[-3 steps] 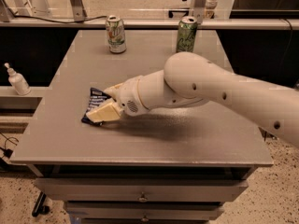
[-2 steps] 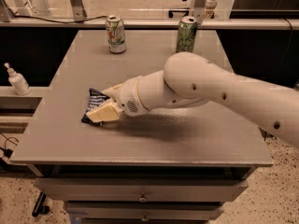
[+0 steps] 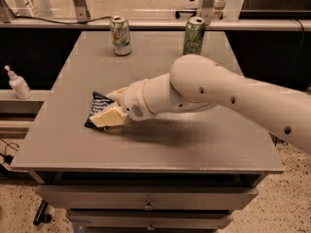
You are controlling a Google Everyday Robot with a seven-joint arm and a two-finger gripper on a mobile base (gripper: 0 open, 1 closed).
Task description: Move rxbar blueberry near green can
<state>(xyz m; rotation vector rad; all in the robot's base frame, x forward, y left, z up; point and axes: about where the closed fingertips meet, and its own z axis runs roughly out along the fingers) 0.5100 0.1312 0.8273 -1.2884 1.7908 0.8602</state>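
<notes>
A: Rxbar blueberry lies where?
B: Flat on the grey table, left of middle; the gripper is down on it, reaching in from the right; whether it has hold of the bar, I cannot tell.
A: And the green can?
B: Upright at the far edge, well apart from the bar; a white can stands to its left.

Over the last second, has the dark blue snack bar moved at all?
No. The rxbar blueberry sits equally far from the table's left edge as before, with the gripper on it.
</notes>
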